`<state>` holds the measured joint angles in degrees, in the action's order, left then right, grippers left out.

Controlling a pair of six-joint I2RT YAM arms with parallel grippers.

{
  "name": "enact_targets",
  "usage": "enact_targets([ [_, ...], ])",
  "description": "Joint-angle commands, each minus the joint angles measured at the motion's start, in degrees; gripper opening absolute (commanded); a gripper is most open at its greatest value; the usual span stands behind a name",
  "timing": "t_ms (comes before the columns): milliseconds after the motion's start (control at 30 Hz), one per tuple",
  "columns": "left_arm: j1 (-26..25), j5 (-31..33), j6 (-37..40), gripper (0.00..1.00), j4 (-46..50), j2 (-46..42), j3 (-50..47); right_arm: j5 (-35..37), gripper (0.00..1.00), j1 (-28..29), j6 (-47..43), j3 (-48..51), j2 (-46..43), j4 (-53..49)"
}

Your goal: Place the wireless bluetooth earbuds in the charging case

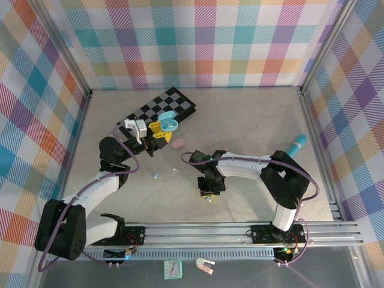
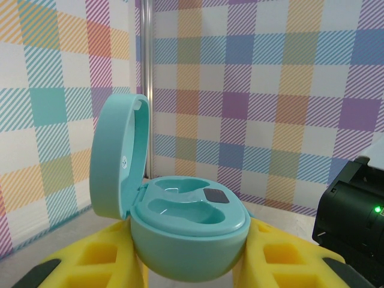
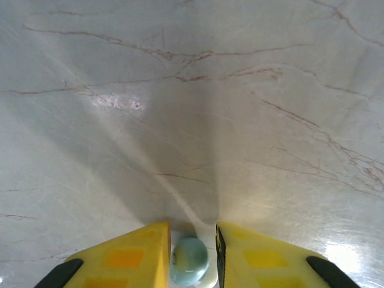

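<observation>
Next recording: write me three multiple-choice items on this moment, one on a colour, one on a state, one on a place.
1. The charging case in the left claw is: A) pink B) teal C) white.
2. Its lid is: A) open B) shut C) detached.
3. The teal earbud lies: A) in the case B) on the lid C) between the fingers of the right claw.
Key: B, the left wrist view shows it teal; A, the lid stands up on its hinge; C, yellow fingers flank it on the table.
</observation>
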<state>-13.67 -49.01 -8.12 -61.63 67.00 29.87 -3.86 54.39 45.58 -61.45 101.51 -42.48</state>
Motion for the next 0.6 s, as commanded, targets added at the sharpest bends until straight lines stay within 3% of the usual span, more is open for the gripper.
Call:
enact_targets([
  [0, 0.7, -1.4, 0.0, 0.26, -3.4, -1.3, 0.5, -1.4, 0.27, 0.2, -0.5, 0.4, 0.9, -0.4],
  [267, 0.8, -1.4, 0.0, 0.26, -3.3, -1.3, 0.6, -1.7, 0.33, 0.7, 0.0, 0.2, 0.4, -0.9],
  [567, 0.8, -1.6, 0.0, 0.26, -3.3, -1.2, 0.7, -1.8, 0.32, 1.2, 1.4, 0.5, 0.2, -1.4],
])
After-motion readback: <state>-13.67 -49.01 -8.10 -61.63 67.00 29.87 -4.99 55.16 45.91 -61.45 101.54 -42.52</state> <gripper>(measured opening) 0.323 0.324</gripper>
